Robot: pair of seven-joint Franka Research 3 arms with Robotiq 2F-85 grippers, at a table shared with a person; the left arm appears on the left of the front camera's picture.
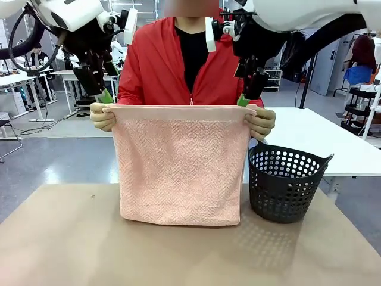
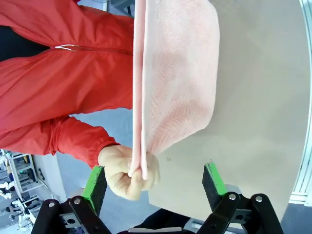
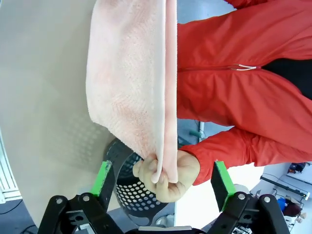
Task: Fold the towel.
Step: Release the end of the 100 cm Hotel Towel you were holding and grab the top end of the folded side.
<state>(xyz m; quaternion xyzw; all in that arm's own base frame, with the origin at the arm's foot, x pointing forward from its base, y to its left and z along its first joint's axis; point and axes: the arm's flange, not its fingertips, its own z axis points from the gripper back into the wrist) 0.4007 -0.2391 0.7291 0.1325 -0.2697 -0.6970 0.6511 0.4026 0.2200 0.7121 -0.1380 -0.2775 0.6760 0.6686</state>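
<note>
The salmon-pink towel (image 1: 178, 167) hangs doubled over, its top hem held up at both corners by the person's two hands (image 1: 102, 117). Its lower fold hangs above the table. My left gripper (image 1: 106, 96) hovers open just above the person's hand at the towel's left corner; in the left wrist view that hand (image 2: 129, 170) and the towel (image 2: 175, 78) lie between my spread fingers (image 2: 95, 185). My right gripper (image 1: 244, 100) stands open above the other hand (image 1: 261, 124); in the right wrist view the fist (image 3: 168, 178) pinching the towel (image 3: 131, 73) sits between the green pads (image 3: 103, 178).
A black perforated basket (image 1: 287, 182) stands on the brown table (image 1: 71, 238) right of the towel. The person in a red jacket (image 1: 156, 65) stands at the far edge. White tables and other equipment lie behind.
</note>
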